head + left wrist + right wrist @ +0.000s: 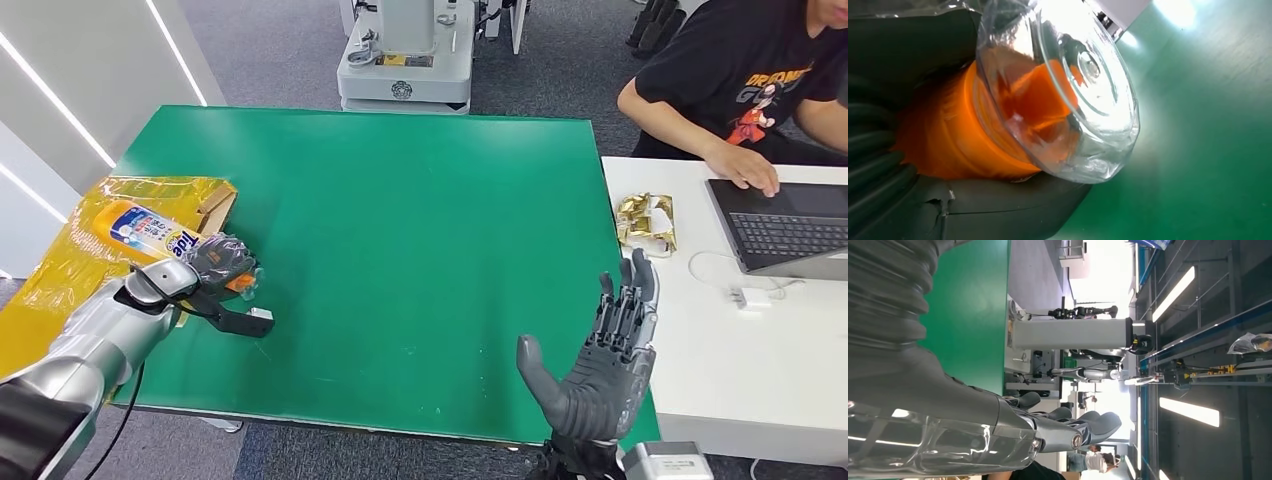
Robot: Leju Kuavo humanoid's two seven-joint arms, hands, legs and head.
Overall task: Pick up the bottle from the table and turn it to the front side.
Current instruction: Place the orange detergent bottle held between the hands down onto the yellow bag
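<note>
- Judging by its look, the bottle (150, 232) is a rigid plastic detergent container with a glossy printed label; it is likely smooth and somewhat slippery, and moderately heavy if filled, though its fill level cannot be told.
- The bottle is found at the left edge of the green surface (400, 220), over the yellow wrapping (60, 270) that lies there; whether it rests on that wrapping or is lifted clear cannot be told.
- The left robot hand (205, 270) is closed around the neck end, just behind the orange collar (943, 135), with the clear cap (1083, 95) projecting past the fingers in the left wrist view.
- A hold at the neck is judged workable but tail-heavy: the body hangs away from the grasp, so a firmer hold nearer the middle would resist twisting better.
- The clear cap is thin and is best kept free of squeezing.
- The long axis is seen running diagonally, low to the surface rather than upright, with the cap end pointing toward the middle of the surface and the base toward the far left corner.
- The label with blue lettering faces upward toward the head view.
- The right robot hand (600, 350) is held open and empty above the near right edge, fingers spread, well apart from the bottle.
</note>
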